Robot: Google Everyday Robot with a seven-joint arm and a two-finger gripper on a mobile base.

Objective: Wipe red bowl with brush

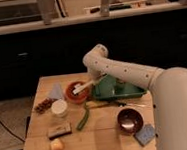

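The red bowl [75, 93] sits on the wooden table [101, 139] at mid-back, just left of a green tray. The brush [83, 87], with its short whitish handle, lies slanted over the bowl with its pale head down inside it. My gripper [94, 81] is at the bowl's right edge, hanging from the white arm that bends over the tray, and it is shut on the brush's handle end.
A green tray [119, 89] is right of the bowl. Around are a long green vegetable [84, 118], a shiny dark brown bowl [128, 120], a blue sponge [145, 133], a white cup [59, 108], a pale blue cloth [56, 89], a dark block [59, 129] and a yellow fruit [56, 146].
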